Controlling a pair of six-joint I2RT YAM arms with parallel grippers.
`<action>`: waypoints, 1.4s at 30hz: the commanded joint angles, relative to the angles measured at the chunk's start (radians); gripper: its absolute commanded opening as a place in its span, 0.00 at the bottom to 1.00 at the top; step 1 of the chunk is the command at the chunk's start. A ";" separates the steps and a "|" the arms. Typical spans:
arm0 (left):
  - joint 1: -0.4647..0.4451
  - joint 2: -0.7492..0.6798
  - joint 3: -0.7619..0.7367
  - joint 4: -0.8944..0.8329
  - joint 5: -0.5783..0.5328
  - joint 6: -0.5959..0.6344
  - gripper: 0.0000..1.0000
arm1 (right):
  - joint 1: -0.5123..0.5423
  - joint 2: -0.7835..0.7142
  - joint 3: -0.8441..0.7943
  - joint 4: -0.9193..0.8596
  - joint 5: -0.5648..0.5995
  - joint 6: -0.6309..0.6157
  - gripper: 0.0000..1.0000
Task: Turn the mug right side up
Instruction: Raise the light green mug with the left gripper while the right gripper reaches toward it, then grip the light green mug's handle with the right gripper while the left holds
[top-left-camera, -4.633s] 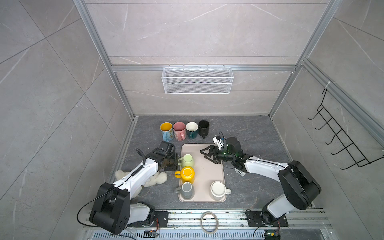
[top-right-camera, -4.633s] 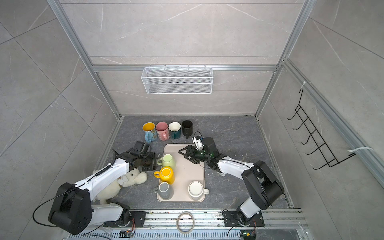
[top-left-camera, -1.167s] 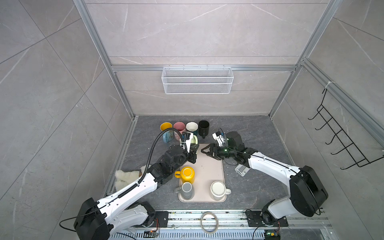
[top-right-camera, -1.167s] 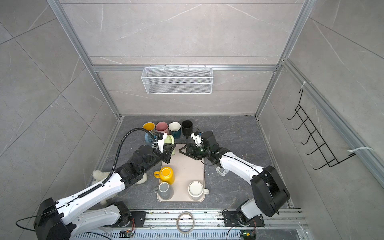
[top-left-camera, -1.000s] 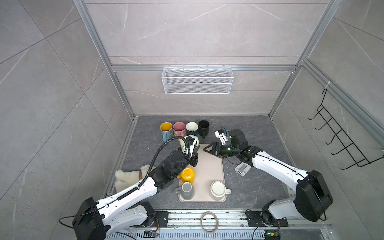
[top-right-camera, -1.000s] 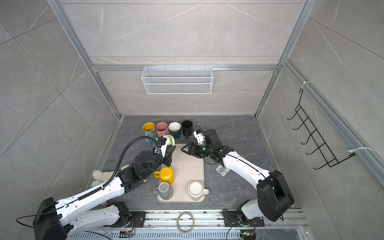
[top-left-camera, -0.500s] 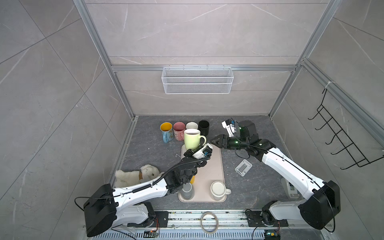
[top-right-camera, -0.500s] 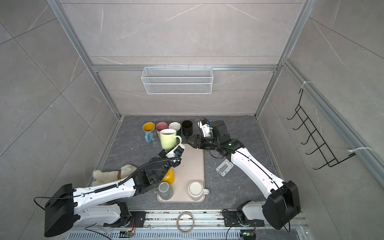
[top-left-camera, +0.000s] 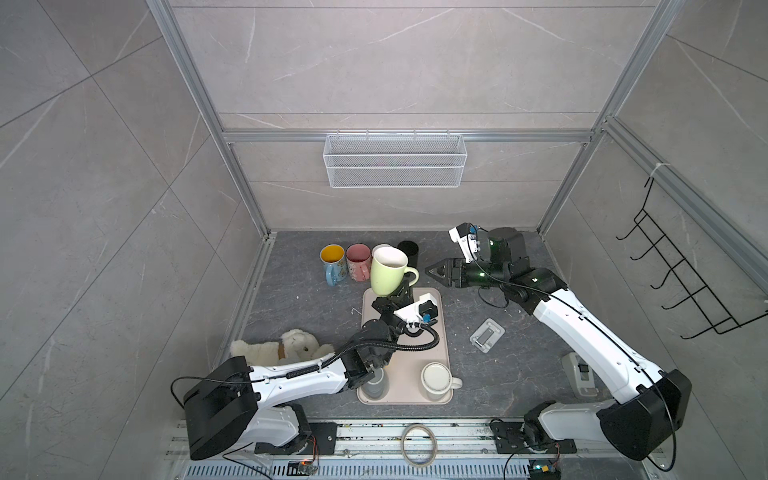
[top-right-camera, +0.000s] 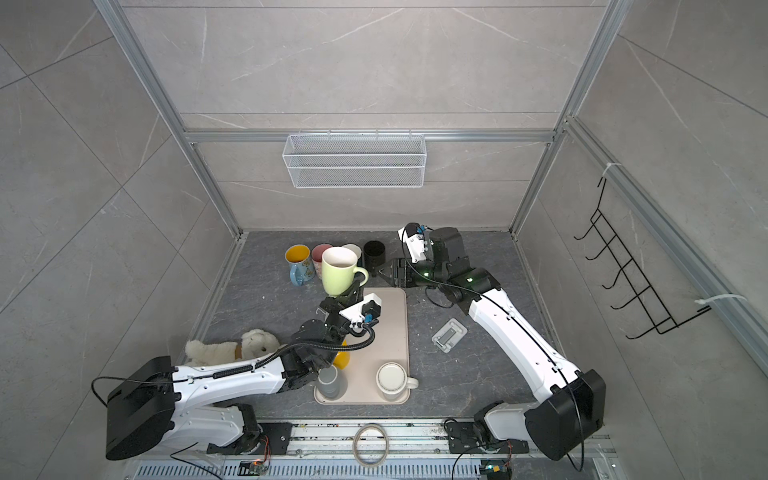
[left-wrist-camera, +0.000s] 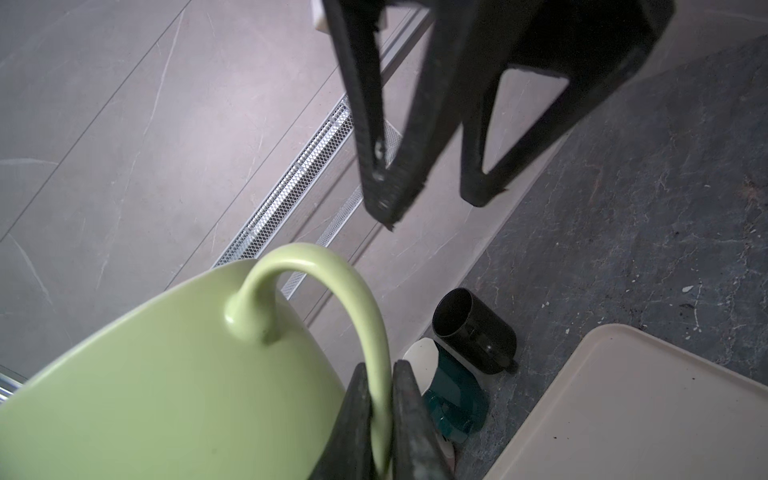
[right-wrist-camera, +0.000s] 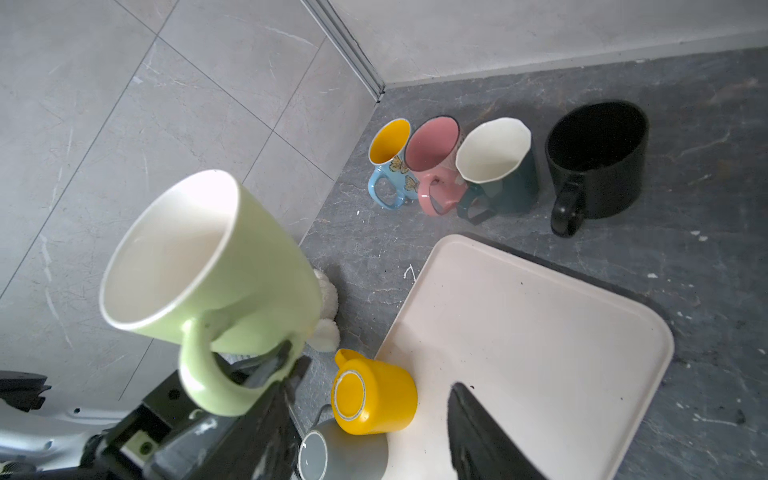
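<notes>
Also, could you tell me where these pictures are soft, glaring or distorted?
Left wrist view: left gripper blurred near the lens, soft highlights on the mug. Right wrist view: row of mugs sharp, right gripper's finger soft and dark. Both top views: sharp, evenly lit, posts splayed by the wide lens.

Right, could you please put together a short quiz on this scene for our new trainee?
1. True or false: the left gripper holds the green mug by its handle.
2. The green mug's mouth faces: A) up, B) down, C) sideways.
3. Fill in: the right gripper is ____ and empty.
Key: 1 true; 2 A; 3 open.
</notes>
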 joint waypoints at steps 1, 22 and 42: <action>-0.008 -0.006 0.007 0.202 0.002 0.148 0.00 | -0.003 -0.022 0.058 -0.052 -0.072 -0.092 0.64; -0.010 -0.095 -0.044 0.122 0.158 0.107 0.00 | 0.006 0.015 0.157 -0.252 -0.191 -0.286 0.54; -0.010 -0.082 -0.016 0.046 0.248 0.056 0.00 | 0.089 0.096 0.216 -0.357 -0.121 -0.369 0.47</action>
